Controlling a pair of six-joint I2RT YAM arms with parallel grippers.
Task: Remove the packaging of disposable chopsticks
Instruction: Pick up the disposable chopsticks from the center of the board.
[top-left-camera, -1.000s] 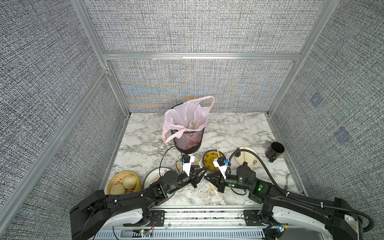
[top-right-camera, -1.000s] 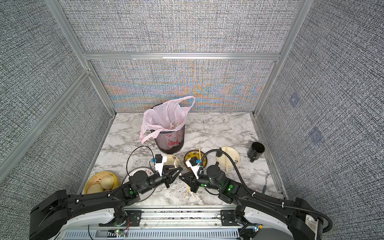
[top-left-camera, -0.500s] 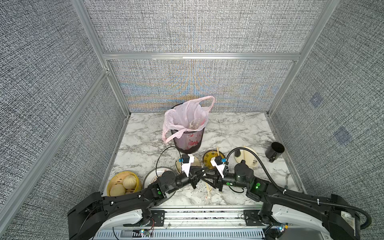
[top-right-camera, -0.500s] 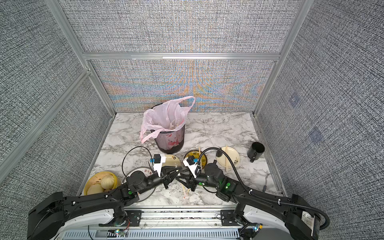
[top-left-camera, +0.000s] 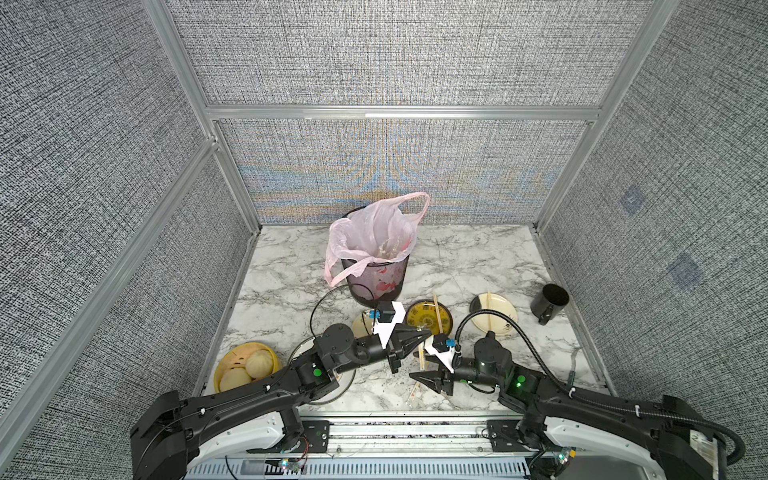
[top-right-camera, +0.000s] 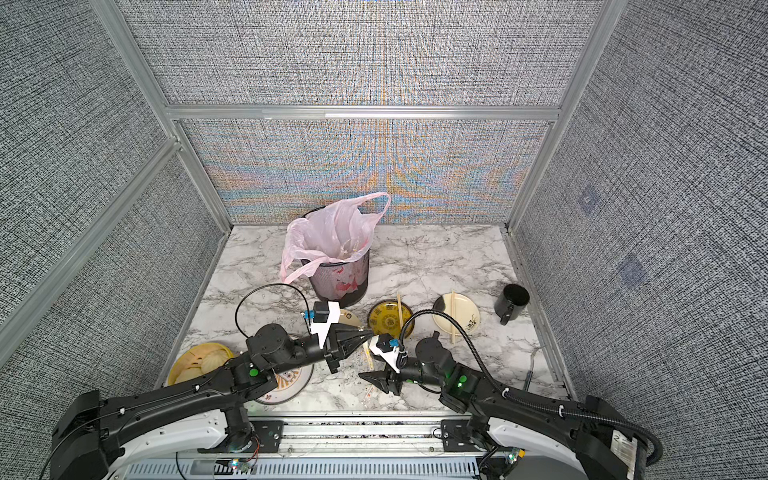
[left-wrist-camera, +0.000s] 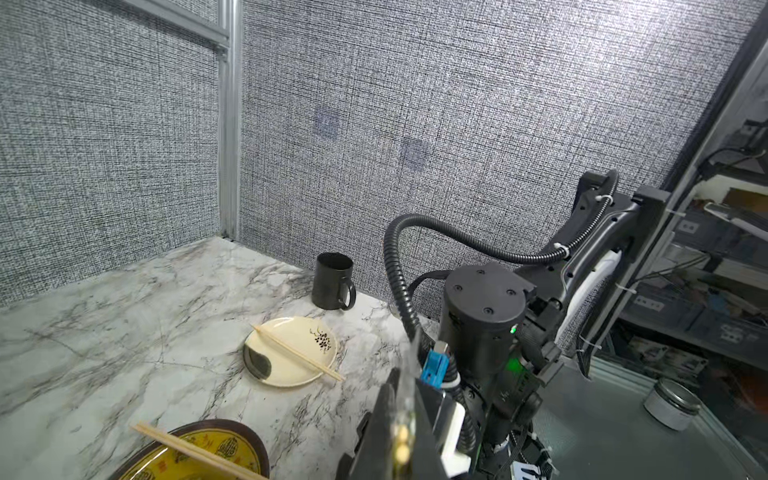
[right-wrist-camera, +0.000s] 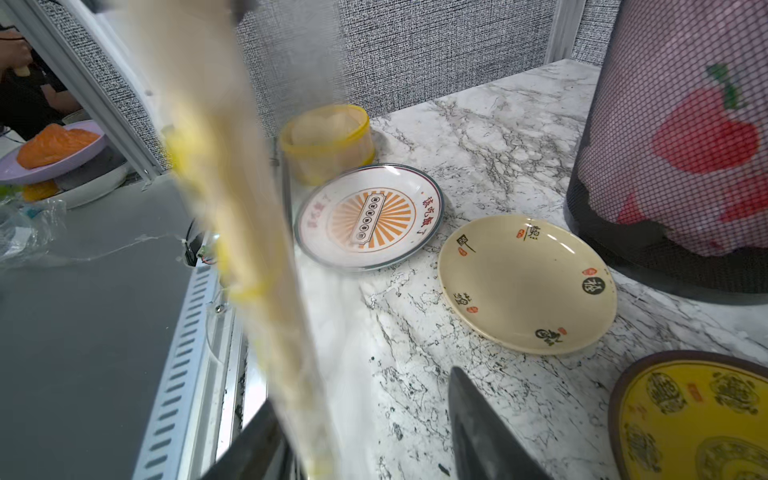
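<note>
Packaging (right-wrist-camera: 266, 291) pinched in left claw (top-left-camera: 428, 331) hangs beside parted right claw (top-left-camera: 420, 378).

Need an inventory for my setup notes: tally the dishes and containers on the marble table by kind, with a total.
Plates: 4
Steamer: 1
Mug: 1
Bin: 1
Total: 7

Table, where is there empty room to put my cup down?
Bare marble table: one patch between the bin and the left wall, behind the steamer basket; another between the bin and the black mug, behind the cream plate. Crowded: the front middle around the yellow plate, where both arms work.
</note>
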